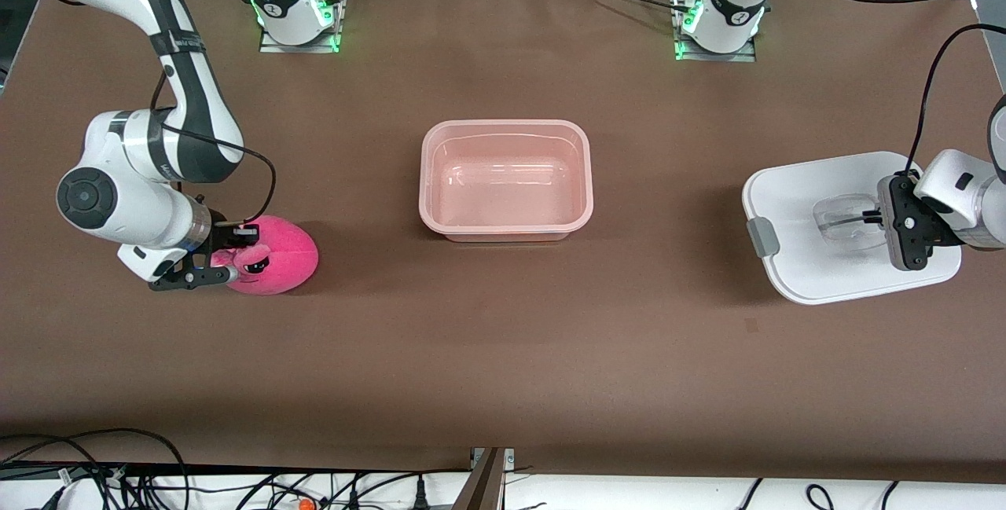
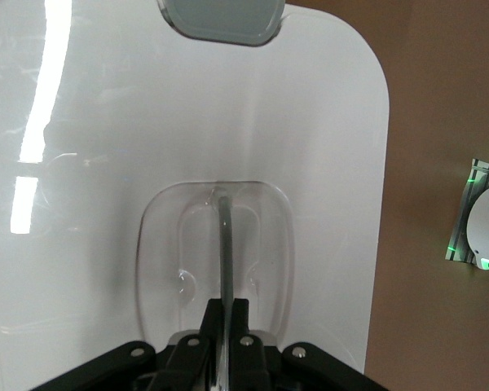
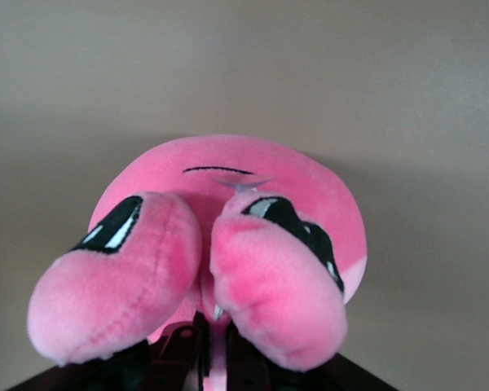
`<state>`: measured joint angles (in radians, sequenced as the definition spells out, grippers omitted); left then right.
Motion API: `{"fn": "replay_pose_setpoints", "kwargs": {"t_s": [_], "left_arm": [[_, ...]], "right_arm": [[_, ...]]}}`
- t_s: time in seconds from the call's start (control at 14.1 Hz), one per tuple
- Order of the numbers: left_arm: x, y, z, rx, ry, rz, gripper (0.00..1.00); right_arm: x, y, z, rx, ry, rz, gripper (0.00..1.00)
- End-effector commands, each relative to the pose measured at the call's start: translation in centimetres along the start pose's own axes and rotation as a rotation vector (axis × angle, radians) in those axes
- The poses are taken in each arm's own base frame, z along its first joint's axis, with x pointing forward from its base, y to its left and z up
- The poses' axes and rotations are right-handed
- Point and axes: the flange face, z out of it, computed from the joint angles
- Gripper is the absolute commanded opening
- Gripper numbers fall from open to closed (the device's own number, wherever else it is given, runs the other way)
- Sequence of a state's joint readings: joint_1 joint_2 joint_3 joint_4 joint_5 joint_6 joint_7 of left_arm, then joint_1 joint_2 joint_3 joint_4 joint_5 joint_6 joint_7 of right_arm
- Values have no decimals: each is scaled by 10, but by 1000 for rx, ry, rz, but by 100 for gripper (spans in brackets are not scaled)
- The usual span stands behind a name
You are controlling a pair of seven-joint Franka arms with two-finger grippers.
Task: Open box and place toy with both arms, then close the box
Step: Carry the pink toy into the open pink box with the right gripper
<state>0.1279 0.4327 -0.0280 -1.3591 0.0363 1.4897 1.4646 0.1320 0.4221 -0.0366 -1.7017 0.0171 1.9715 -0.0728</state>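
Right now you have the soft, rounded hot-pink plush toy [image 1: 271, 257] lying on the brown table [image 1: 503, 353] at about nine o'clock from the open, translucent pink box [image 1: 505, 180], with the right gripper [image 1: 228, 252] pinched shut on the fabric between its two bulging ears. At three o'clock from the box, the smooth white lid [image 1: 817, 211] hangs in the air, and the left gripper [image 1: 868, 219] is closed tight on its clear recessed handle [image 2: 222, 244]. You can read no writing on either.

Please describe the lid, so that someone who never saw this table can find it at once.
Start at the open pink box in the table's middle and go toward the left arm's end. There hangs a flat white lid, apart from the box. It alone has a grey clip and a clear handle, which the left gripper pinches.
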Motion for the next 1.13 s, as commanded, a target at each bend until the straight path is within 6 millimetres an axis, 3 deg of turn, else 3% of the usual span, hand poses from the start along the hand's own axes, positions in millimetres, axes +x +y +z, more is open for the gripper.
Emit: {"fn": "replay_pose_setpoints", "kwargs": {"t_s": [0.0, 0.14, 0.42, 0.49, 0.57, 0.85, 1.06], "left_arm": [[0, 2, -6, 0, -30, 22, 0], [0, 3, -7, 2, -30, 20, 0], [0, 2, -5, -2, -28, 22, 0], [0, 3, -7, 1, -28, 20, 0], [1, 2, -6, 0, -28, 23, 0], [2, 2, -5, -2, -29, 25, 0], [1, 2, -5, -2, -28, 23, 0]], "right_arm": [[-1, -43, -37, -3, -57, -100, 0], [-5, -70, -52, -7, -90, -219, 0], [-14, -126, -99, -33, -129, -520, 0], [-18, -148, -112, -67, -132, -595, 0], [-33, -206, -129, -145, -141, -763, 0], [-64, -305, -136, -238, -147, -995, 0], [-72, -358, -131, -268, -140, -1158, 0]]}}
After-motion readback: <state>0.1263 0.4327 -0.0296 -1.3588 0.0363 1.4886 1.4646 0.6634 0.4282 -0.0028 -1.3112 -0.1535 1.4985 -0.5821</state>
